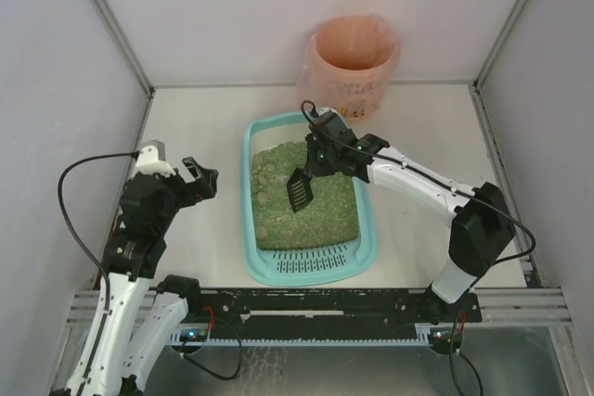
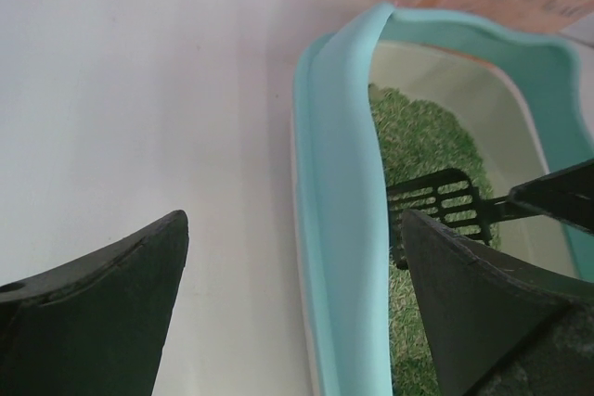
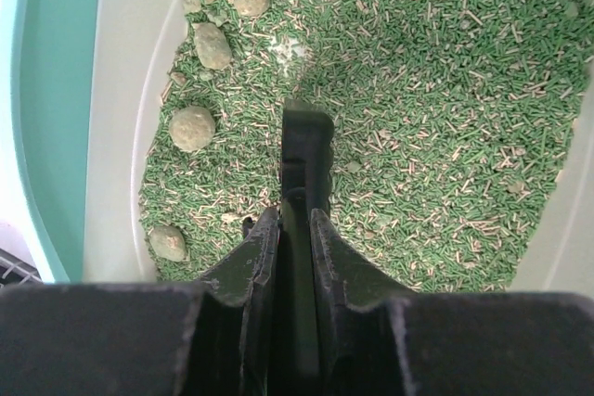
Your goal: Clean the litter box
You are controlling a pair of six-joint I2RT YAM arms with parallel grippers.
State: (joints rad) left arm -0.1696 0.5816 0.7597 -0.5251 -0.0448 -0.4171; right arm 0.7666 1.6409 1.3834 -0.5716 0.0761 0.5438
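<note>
So the right gripper (image 1: 318,159) was clamped on the black scoop (image 1: 299,190), blade tipped down over the litter (image 3: 445,90), probably to dig under the clumps (image 3: 192,127) by one wall; left gripper (image 1: 199,180) hung wide open and empty beside the litter box (image 1: 249,194), which sat in front of the pink-bagged bin (image 1: 353,57); bin's printing was too blurry to read.

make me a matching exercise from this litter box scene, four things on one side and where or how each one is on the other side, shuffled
Things:
1. black slotted scoop
2. pink-bagged bin
3. left gripper
4. round clumps

Places or states:
A. open, holding nothing, left of the litter box
B. lying on the green litter near one wall
C. clamped in the right gripper, over the litter
D. beyond the litter box's far end

Pairs: 1-C, 2-D, 3-A, 4-B
</note>
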